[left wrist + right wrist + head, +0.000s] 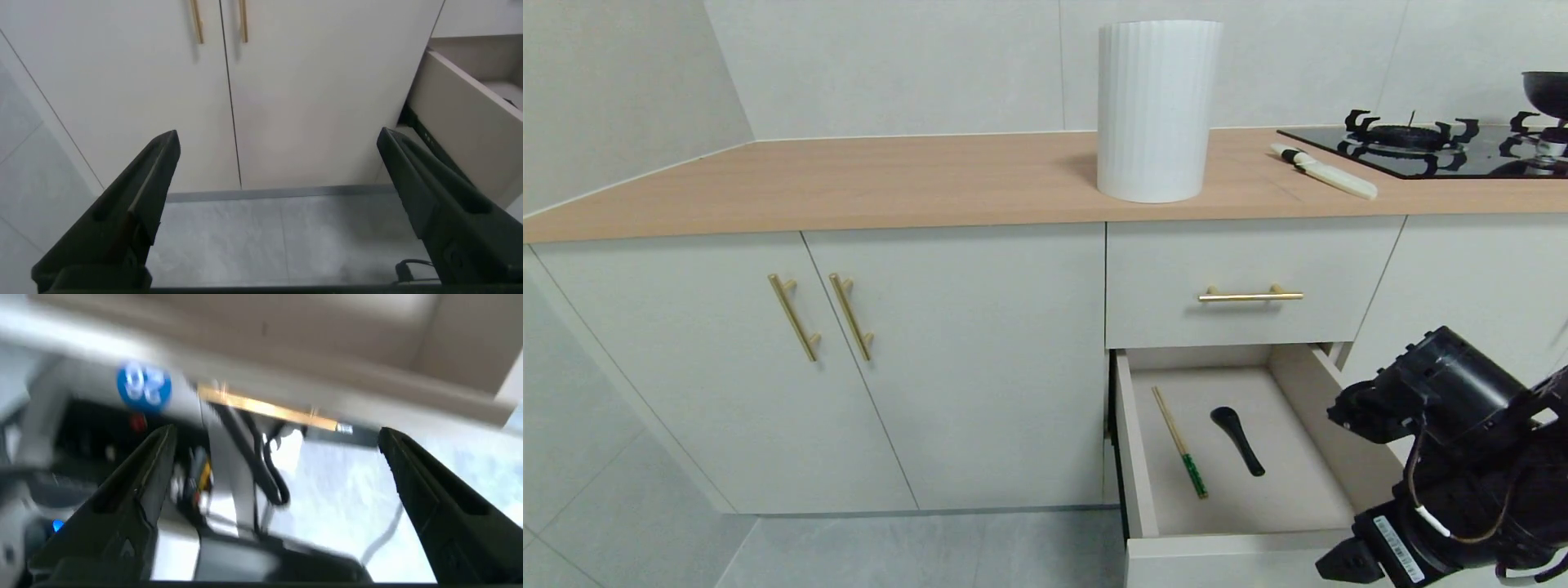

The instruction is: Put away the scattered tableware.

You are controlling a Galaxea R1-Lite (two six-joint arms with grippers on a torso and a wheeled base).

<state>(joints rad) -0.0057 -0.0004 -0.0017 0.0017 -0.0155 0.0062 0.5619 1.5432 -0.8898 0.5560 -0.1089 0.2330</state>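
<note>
In the open drawer lie chopsticks beside a black spoon, while the left gripper and right gripper both gape wide, empty.

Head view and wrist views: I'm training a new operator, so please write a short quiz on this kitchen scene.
1. True or false: the black spoon lies in the open drawer beside the chopsticks.
2. What lies on the countertop nearest the gas hob? A) knife B) fork C) plate
3. Fill in: the left pincer is ____ and holds nothing.
Key: 1 true; 2 A; 3 open.
</note>
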